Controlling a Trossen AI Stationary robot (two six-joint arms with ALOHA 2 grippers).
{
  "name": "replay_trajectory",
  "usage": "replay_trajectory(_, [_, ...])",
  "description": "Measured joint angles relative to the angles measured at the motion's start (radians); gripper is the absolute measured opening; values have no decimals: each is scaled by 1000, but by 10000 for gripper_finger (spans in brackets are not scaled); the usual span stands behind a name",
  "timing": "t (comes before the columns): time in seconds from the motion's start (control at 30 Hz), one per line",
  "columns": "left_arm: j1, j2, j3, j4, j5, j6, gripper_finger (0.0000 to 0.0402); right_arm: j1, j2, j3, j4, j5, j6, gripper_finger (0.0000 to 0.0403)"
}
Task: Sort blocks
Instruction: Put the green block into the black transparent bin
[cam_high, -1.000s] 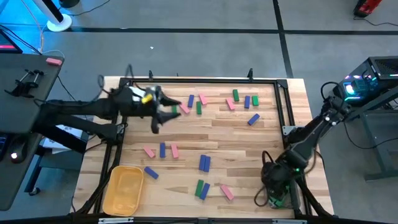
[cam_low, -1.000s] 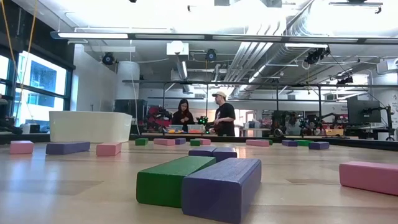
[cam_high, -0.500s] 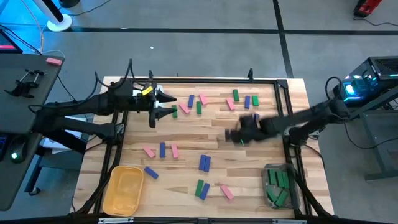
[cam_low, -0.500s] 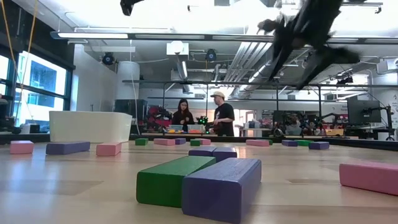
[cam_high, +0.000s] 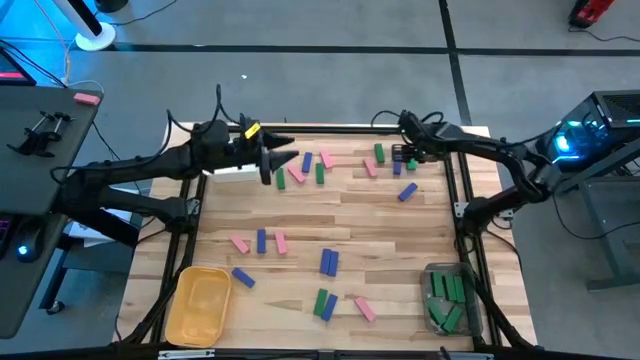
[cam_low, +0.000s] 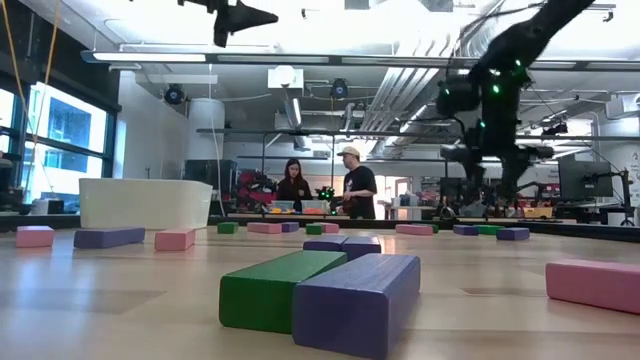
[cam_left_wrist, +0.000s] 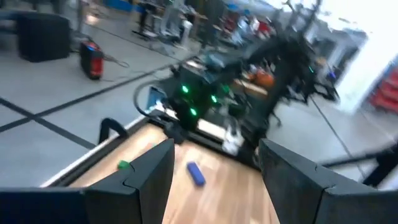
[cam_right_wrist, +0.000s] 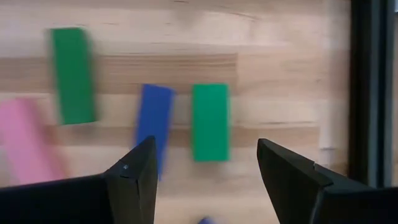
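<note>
Sorting judged barely begun: several green blocks (cam_high: 443, 295) in clear bin (cam_high: 432, 271); most blocks (cam_high: 327, 262) scattered across counter (cam_high: 420, 230). Right pincer (cam_right_wrist: 202, 168) spread above green block (cam_right_wrist: 209, 122); left pincer (cam_left_wrist: 214, 168) spread, empty.

A yellow bin (cam_high: 200, 305), clear bin (cam_high: 446, 298) and white bin (cam_low: 145, 203) flank the table (cam_high: 370, 225).

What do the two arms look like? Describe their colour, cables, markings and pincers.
Both arms are dark, slim and jointed, with thin black cables looping along them. The left arm carries a small yellow tag near its pincer. The right arm shows green lights near its pincer. Each pincer has two flat, dark, angular fingers.
</note>
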Motion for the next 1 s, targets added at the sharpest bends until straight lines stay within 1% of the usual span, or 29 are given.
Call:
replay_trajectory(0.17, [27, 15, 0, 48, -33, -42, 217, -47, 0, -72, 71, -16, -117, 208])
replay_trajectory(0.23, [39, 22, 0, 54, -39, -39, 217, -54, 2, -115, 99, -26, -106, 208])
replay_trajectory(0.33, [59, 26, 0, 58, -40, -37, 217, -66, 2, -167, 184, -67, -88, 208])
replay_trajectory(0.43, [72, 26, 0, 58, -35, -43, 217, -62, 3, -194, 222, -71, -83, 208])
replay_trajectory(0.67, [84, 26, 0, 58, -30, -35, 217, -63, 30, -196, 282, -53, -82, 208])
replay_trajectory(0.73, [84, 26, 0, 58, -30, -21, 217, -61, 54, -196, 283, -58, -77, 208])
replay_trajectory(0.9, [84, 26, 0, 58, -30, -17, 217, -37, 98, -173, 281, -25, -57, 208])
replay_trajectory(1.0, [84, 26, 0, 57, -30, -15, 217, -38, 110, -171, 296, -29, -57, 206])
